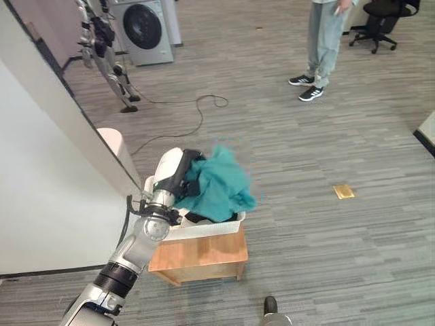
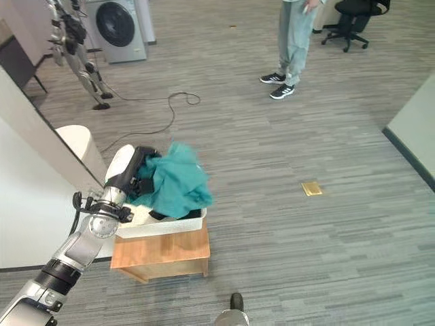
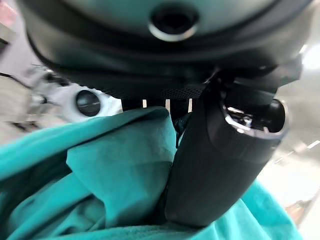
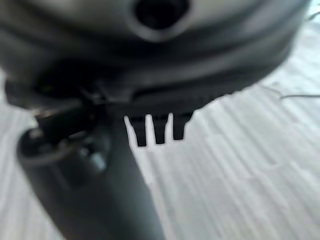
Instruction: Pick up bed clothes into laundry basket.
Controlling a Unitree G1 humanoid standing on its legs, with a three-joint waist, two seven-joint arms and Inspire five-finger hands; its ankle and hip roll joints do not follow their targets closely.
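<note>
A teal cloth (image 1: pixel 221 183) hangs bunched over a white laundry basket (image 1: pixel 204 231) that stands on a low wooden stand (image 1: pixel 200 258). My left hand (image 1: pixel 185 178) is just above the basket's left side, shut on the cloth. In the left wrist view the thumb (image 3: pixel 220 165) presses into the teal cloth (image 3: pixel 115 190). The cloth's lower folds reach the basket's rim and spill slightly over its right side. Something dark (image 1: pixel 197 217) lies in the basket beneath it. My right hand (image 4: pixel 110 190) hovers over bare grey floor, open and holding nothing.
A white partition (image 1: pixel 41 170) rises close on the left, with a pale round bin (image 1: pixel 115 146) at its end. A person (image 1: pixel 319 47) stands far ahead. A washing machine (image 1: pixel 143 27), an office chair (image 1: pixel 380 20) and a floor cable (image 1: pixel 197 112) lie beyond. A yellow floor plate (image 1: pixel 343 191) is at right.
</note>
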